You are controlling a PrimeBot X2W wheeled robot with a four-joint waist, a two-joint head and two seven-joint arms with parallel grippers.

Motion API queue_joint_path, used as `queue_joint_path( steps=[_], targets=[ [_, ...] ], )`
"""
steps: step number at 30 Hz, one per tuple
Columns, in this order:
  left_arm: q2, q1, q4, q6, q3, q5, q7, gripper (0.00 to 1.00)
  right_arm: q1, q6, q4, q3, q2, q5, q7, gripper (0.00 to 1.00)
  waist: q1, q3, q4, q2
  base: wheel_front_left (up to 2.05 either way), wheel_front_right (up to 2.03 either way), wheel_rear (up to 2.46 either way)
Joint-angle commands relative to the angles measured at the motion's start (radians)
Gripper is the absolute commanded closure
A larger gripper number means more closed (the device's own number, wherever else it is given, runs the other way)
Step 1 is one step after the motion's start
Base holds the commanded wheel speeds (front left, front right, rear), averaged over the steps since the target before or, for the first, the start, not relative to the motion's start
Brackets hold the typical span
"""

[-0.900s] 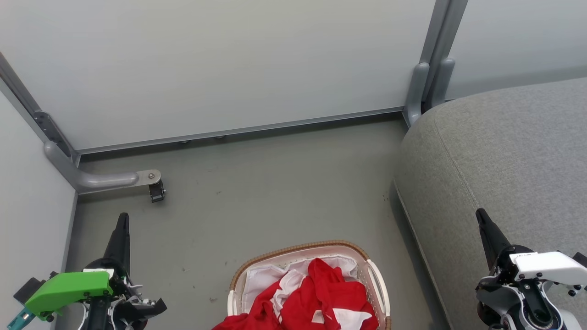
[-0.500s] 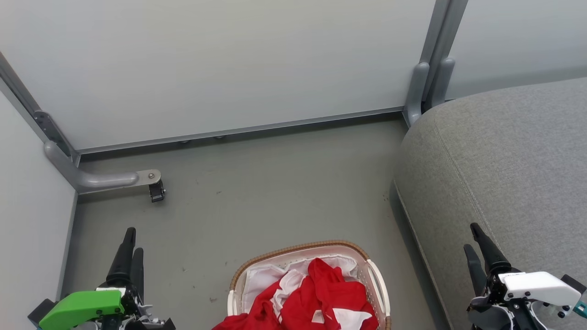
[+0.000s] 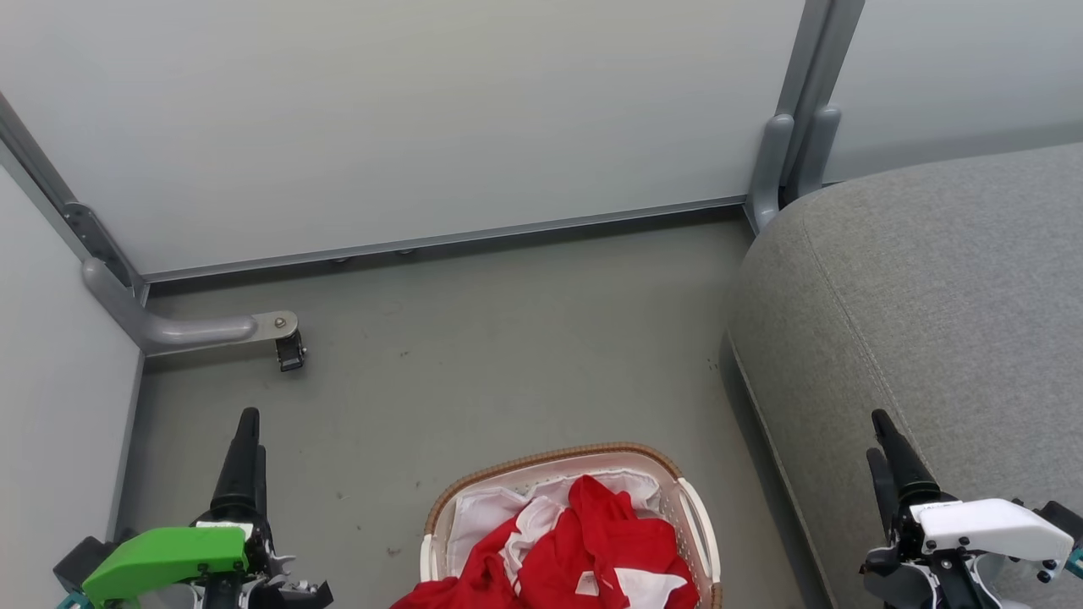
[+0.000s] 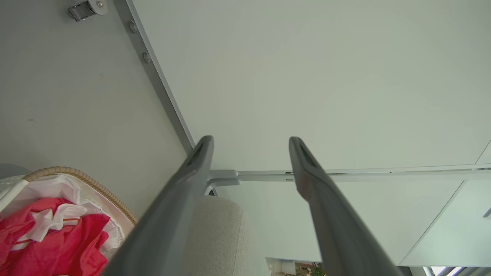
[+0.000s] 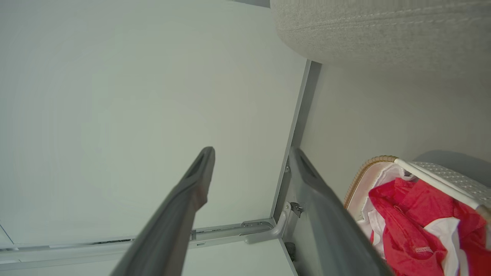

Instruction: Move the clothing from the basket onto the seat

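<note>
Head view, basket: the basket (image 3: 554,453) sits on the floor (image 3: 508,338) at the bottom middle. The picture edge cuts off its near end.
Head view, clothes: the red and white clothes (image 3: 592,541) lie in a heap inside the basket.
Head view, seat: the big grey seat (image 3: 931,296) is on the right. A strip of floor lies between its round edge and the basket.
Head view, room: bare floor runs from the basket to the wall (image 3: 423,110). A metal foot (image 3: 254,328) sticks out at the left.
Head view, grippers: the left gripper (image 3: 252,436) is low on the left and the right gripper (image 3: 877,433) is low on the right, in front of the seat. Each one's fingers line up, so the gap is hard to see.
Left wrist view: the left gripper's fingers stand wide apart with nothing between them. The basket and clothes are at the lower left.
Right wrist view: the right gripper's fingers are spread wide and hold nothing. The seat edge is at the top, the basket at the lower right.
</note>
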Motion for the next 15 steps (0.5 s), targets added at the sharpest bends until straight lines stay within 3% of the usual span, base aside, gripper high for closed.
queue_joint_path(
  steps=[1,15],
  targets=[
    [0.005,-0.006,-0.025,-0.002,-0.006,0.035,-0.011,0.0,-0.024,0.0,-0.021,-0.005,-0.009,-0.037,-0.014,0.0,0.0,0.0,0.001,0.0007,0.0,0.0,0.0],
    [0.007,0.0,-0.064,-0.003,-0.02,0.264,-0.067,0.0,-0.027,0.0,-0.08,-0.021,-0.012,-0.302,-0.069,0.0,0.0,0.003,0.004,0.0012,0.0,0.0,0.0]
  ],
)
